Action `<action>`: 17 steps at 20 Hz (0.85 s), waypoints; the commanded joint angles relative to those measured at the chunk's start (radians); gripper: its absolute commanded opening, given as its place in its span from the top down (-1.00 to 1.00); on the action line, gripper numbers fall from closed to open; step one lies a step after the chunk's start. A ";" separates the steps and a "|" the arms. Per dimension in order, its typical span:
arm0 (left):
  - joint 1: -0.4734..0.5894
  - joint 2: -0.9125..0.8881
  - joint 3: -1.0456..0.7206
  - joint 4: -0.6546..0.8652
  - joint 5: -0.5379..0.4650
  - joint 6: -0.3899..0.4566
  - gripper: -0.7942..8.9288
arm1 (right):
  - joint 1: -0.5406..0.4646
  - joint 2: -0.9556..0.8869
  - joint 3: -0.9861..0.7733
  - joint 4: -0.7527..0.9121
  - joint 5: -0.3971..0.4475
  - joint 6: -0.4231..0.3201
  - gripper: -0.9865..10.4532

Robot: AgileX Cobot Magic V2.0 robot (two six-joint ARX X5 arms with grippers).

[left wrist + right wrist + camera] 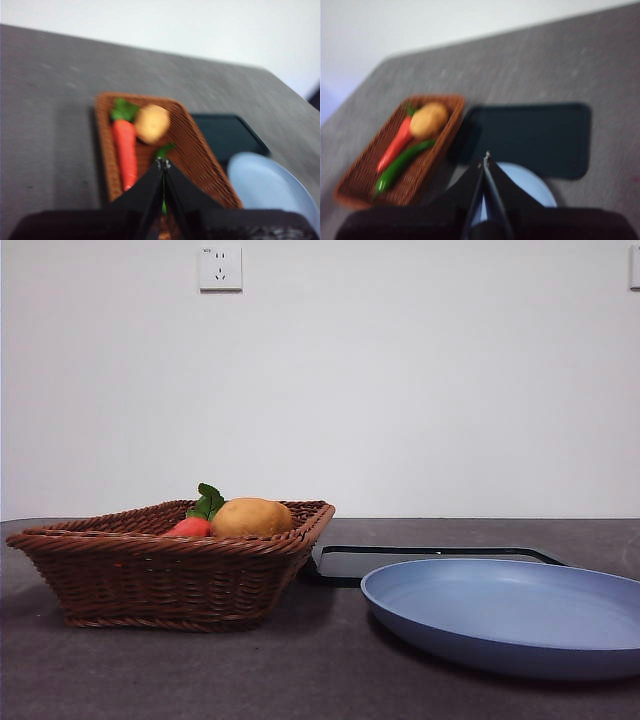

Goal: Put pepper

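While both grippers hang above the table with nothing between their jaws, the pepper (402,165) lies in the wicker basket (364,165), a long glossy green pod stretched along the basket floor beside the carrot (395,144). In the right wrist view the right gripper (486,156) has its two black jaws pressed together to a point, holding nothing and touching nothing; the pepper sits well apart from that tip, at about nine o'clock of it. In the left wrist view the left gripper (162,162) is likewise closed tip to tip and empty, and only scraps of the pepper (163,149) show just beyond the tip and behind the jaws, at about twelve o'clock.

The potato (428,119) rests by the pepper's thin end, touching the carrot's leafy top. At about three o'clock of the basket lies a dark tray (530,135), and a blue plate (520,615) overlaps the tray's near edge. In the front view the basket wall hides the pepper; neither arm shows there.
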State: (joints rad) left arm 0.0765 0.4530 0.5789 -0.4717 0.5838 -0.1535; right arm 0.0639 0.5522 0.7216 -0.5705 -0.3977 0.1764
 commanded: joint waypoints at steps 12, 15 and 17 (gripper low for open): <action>0.001 0.186 0.234 -0.301 0.202 0.256 0.81 | 0.038 0.193 0.270 -0.483 -0.022 -0.298 0.82; 0.001 0.186 0.234 -0.300 0.190 0.256 0.41 | 0.038 0.196 0.270 -0.478 -0.021 -0.296 0.64; 0.001 0.186 0.234 -0.299 0.182 0.256 0.15 | 0.038 0.199 0.270 -0.471 -0.015 -0.270 0.38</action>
State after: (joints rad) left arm 0.0765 0.6357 0.7971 -0.7780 0.7689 0.0868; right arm 0.0990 0.7441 0.9760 -1.0534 -0.4160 -0.1032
